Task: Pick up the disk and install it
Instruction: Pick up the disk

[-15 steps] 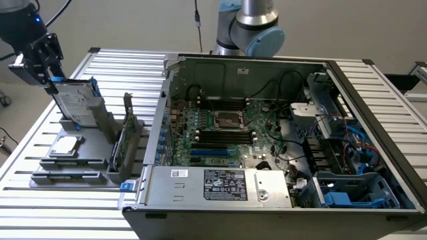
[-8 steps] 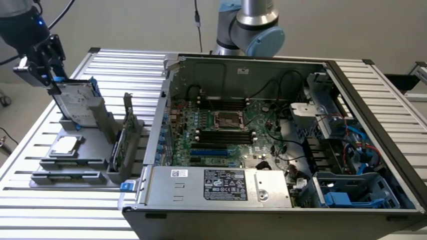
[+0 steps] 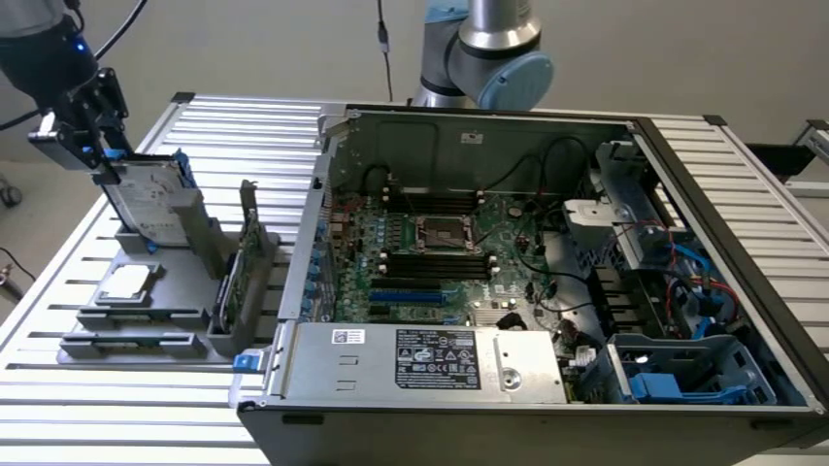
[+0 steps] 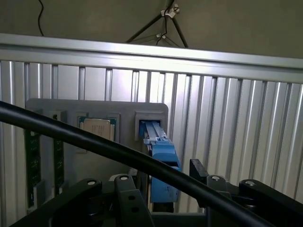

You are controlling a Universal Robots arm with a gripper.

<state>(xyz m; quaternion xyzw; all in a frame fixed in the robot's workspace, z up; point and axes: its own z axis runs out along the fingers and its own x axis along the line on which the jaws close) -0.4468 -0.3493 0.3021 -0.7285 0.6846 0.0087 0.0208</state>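
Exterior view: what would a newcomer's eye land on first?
The open computer case dominates the exterior view's centre and right, its green motherboard laid bare. At the exterior view's left, the disk stands tilted in a grey holder, with the open tool at its top edge.

The table [image 3: 116, 417] has a top of ribbed aluminium slats, pale and shiny. Two things sit straight on it. A flat grey holder [image 3: 143, 316] rests toward the exterior view's left, close to that edge. Just beside it, on the exterior view's right, an open computer case [image 3: 518, 427] lies on its side, open face up, covering most of the top.
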